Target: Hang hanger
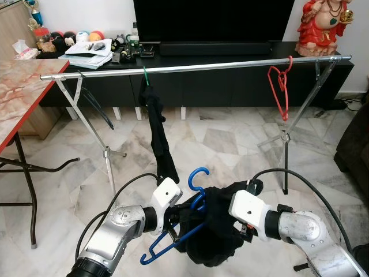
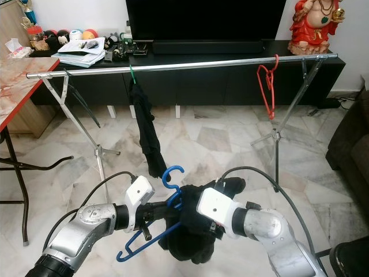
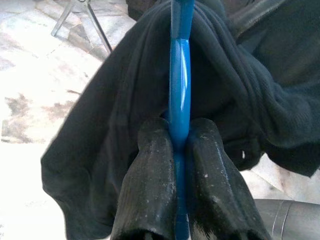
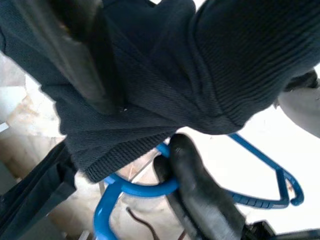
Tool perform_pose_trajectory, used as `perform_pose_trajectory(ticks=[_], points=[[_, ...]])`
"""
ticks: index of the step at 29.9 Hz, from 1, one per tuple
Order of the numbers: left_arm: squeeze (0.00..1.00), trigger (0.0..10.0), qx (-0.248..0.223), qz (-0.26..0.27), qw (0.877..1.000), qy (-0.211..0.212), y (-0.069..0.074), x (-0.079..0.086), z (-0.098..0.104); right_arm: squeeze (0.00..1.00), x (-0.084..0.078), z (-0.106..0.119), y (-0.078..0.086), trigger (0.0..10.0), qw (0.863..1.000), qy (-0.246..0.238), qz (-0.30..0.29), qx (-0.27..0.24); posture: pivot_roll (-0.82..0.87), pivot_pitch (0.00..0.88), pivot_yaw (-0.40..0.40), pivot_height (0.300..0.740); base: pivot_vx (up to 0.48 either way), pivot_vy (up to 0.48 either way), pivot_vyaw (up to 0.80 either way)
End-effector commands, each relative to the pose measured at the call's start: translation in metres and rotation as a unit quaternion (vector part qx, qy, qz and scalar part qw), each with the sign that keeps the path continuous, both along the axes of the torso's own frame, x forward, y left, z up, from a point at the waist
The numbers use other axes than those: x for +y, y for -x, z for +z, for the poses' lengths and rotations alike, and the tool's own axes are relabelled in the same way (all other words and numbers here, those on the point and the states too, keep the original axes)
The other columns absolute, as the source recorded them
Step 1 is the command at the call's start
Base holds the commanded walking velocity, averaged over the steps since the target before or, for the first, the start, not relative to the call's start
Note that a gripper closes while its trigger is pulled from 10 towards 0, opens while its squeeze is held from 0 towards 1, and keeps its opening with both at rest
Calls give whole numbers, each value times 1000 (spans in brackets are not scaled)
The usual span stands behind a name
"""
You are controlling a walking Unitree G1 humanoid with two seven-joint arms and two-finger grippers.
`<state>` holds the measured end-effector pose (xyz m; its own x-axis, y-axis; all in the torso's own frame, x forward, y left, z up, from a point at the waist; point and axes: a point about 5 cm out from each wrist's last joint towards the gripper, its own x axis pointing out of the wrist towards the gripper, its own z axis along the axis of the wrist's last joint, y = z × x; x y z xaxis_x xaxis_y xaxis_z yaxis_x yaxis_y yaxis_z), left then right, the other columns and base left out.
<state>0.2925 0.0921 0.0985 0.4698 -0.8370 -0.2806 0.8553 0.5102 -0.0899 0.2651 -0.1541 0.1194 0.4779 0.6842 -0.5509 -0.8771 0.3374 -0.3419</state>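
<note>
Held low in front of the rail [image 1: 190, 67], the blue hanger [image 1: 193, 202] is pinched by the closed left end effector [image 3: 179, 145] while the right end effector [image 4: 172, 160] is open at the dark garment [image 1: 213, 231], which could slide off when lifted.

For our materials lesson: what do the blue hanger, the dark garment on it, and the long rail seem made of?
Blue hanger: probably glossy plastic, with a bright sheen. Dark garment: knitted fabric, matte, ribbed weave visible. Rail: apparently polished metal tube, silvery and reflective.
</note>
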Motion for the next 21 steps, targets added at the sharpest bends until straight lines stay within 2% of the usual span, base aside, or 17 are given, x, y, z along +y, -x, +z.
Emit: perform_pose_trajectory(ticks=[1,5,7,8,9,10,13,14,17,18,21], points=[[0,10000,-48,21,998,23,-10,4,20,1000,2,-10,9,10000,999,29,21,24,-105,93,13,740,0,0,0],[0,10000,-49,23,998,23,-10,4,20,1000,-2,-14,7,10000,998,52,13,18,-105,95,12,740,0,0,0],[0,10000,-49,24,998,23,-11,4,19,1000,-5,-11,-7,10000,997,60,-33,-29,-104,97,11,740,0,0,0],[0,10000,-49,25,998,24,-11,4,19,1000,-7,-3,-20,10000,993,51,-75,-78,-105,98,12,740,0,0,0],[0,10000,-49,25,998,24,-11,4,19,1000,-6,1,-24,10000,991,46,-84,-96,-105,98,12,740,0,0,0],[0,10000,-47,24,998,24,-11,4,19,1000,-4,11,-30,10000,987,21,-103,-120,-106,99,12,740,0,0,0],[0,10000,-46,21,998,25,-10,3,18,1000,0,20,-33,10000,985,-5,-105,-136,-106,99,11,740,0,0,0],[0,10000,-44,19,999,24,-10,3,18,1000,4,30,-35,10000,983,-34,-102,-152,-106,99,11,740,0,0,0],[0,10000,-43,17,999,25,-9,3,18,1000,10,42,-36,10000,979,-73,-97,-165,-106,98,10,740,0,0,0],[0,10000,-43,17,999,25,-9,3,18,1000,10,42,-36,10000,979,-73,-97,-165,-106,98,10,740,0,0,0],[0,10000,-38,13,999,26,-8,1,16,1000,20,59,-35,10000,970,-141,-85,-177,-108,100,8,740,0,0,0]])
